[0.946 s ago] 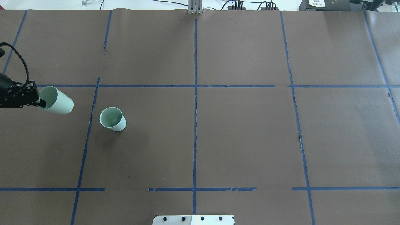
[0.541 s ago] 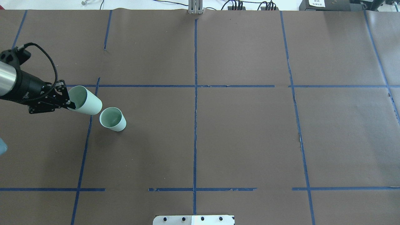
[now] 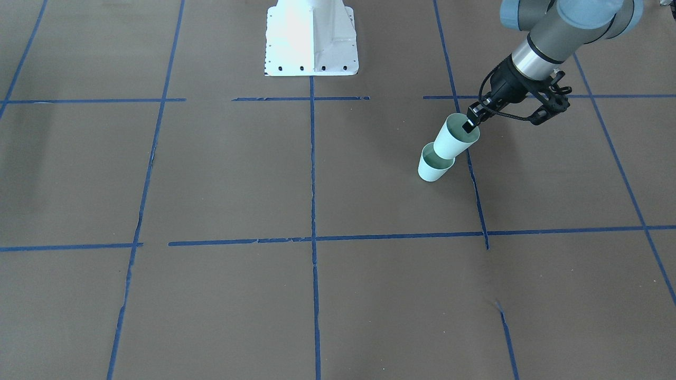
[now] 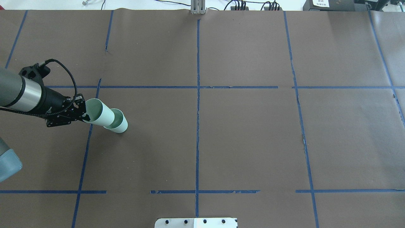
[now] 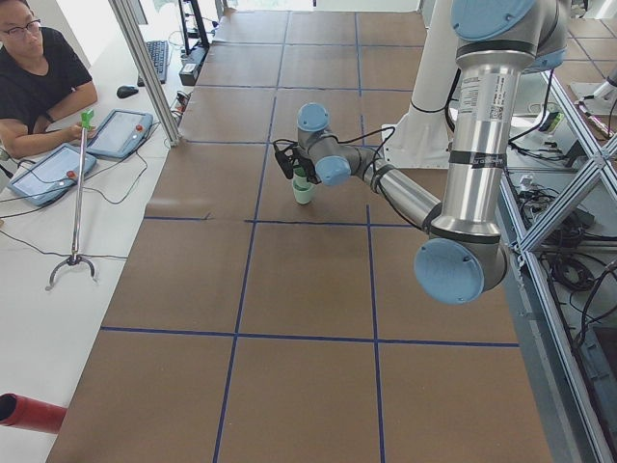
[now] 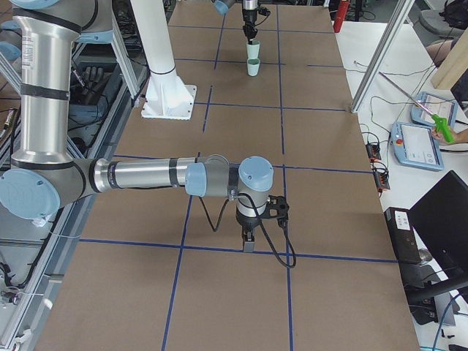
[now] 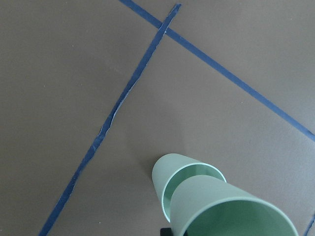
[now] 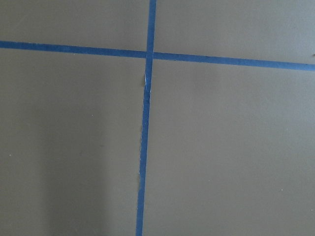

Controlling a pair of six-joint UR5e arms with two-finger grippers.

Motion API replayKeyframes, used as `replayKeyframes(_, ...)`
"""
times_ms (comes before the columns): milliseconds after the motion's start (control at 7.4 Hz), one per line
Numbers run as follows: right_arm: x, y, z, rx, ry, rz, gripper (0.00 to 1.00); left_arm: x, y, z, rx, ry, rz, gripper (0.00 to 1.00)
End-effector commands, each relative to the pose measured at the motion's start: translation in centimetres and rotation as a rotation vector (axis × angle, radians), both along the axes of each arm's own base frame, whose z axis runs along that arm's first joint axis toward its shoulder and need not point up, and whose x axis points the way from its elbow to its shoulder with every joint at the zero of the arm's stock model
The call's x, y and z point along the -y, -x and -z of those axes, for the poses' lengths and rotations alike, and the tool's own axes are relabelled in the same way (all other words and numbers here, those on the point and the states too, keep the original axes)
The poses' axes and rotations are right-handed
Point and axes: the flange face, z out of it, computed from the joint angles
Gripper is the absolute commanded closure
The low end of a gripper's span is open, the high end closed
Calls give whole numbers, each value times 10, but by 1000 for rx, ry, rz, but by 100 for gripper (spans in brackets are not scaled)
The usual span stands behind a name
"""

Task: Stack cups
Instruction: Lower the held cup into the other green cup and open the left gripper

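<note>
One mint-green cup (image 4: 122, 125) stands upright on the brown table at the left; it also shows in the front-facing view (image 3: 433, 170) and the left wrist view (image 7: 165, 174). My left gripper (image 4: 84, 117) is shut on the rim of the second cup (image 4: 101, 114), one finger inside it. This cup (image 3: 453, 141) hangs tilted, its base at the mouth of the standing cup; I cannot tell whether it is inside. It fills the bottom of the left wrist view (image 7: 221, 211). My right gripper (image 6: 248, 245) shows only in the exterior right view, pointing down near the table; I cannot tell whether it is open.
Blue tape lines (image 4: 197, 95) divide the brown paper table cover. The robot's white base plate (image 3: 311, 37) sits at the near-robot edge. An operator (image 5: 39, 77) with tablets sits beyond the far table edge. A metal post (image 4: 198, 8) stands at the far edge.
My left gripper has carried the held cup rightward from the left edge to the standing cup. The standing cup has not moved.
</note>
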Motion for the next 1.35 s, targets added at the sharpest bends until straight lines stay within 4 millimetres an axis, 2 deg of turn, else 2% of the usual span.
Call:
replayKeyframes(0,0,0,0,0,0,0,0,3,-7,6,17,-8,15,100)
replayKeyframes(405,0,0,0,0,0,0,0,2,-20,9,25,-1,-4,100)
replayKeyframes(541,0,0,0,0,0,0,0,2,-21,10,24,-2,-5,90)
replayKeyframes(676,0,0,0,0,0,0,0,2,-21,11,23,-3,-5,54)
replayKeyframes(811,0,0,0,0,0,0,0,2,-22,13,20,-7,-5,42)
replayKeyframes(1216,0,0,0,0,0,0,0,3,-14,12,19,-25,-4,42)
